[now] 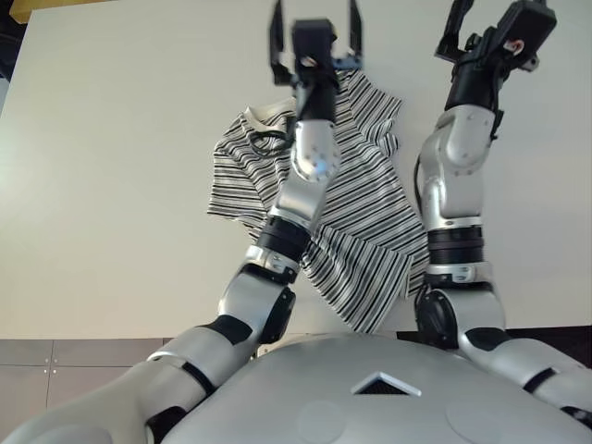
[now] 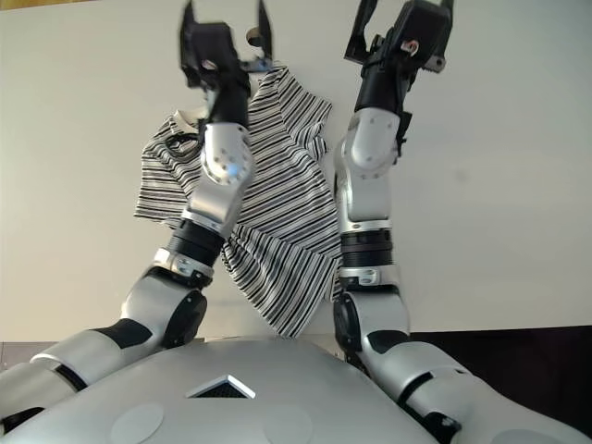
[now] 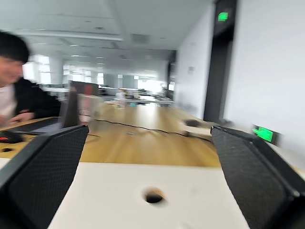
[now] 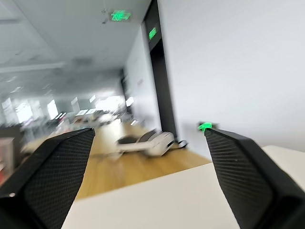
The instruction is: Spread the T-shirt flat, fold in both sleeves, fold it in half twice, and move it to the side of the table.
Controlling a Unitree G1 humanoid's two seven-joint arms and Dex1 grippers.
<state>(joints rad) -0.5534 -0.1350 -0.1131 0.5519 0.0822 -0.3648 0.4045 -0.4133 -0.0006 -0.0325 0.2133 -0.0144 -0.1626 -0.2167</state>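
A black-and-white striped T-shirt (image 1: 370, 222) lies crumpled and partly spread on the white table (image 1: 120, 185), its collar (image 1: 264, 116) toward the far left and a corner reaching the near edge. My left gripper (image 1: 314, 42) is raised above the shirt's far part, open, holding nothing. My right gripper (image 1: 481, 18) is raised to the right of the shirt, also open and empty. In the left wrist view its two dark fingers (image 3: 43, 176) stand wide apart over the table's far edge. The right wrist view shows its fingers (image 4: 52, 176) spread the same way.
The white table extends bare to the left and right of the shirt. A small cable hole (image 3: 154, 195) sits in the table near its far edge. Beyond it are wooden desks (image 3: 143, 143) and a seated person at the far left.
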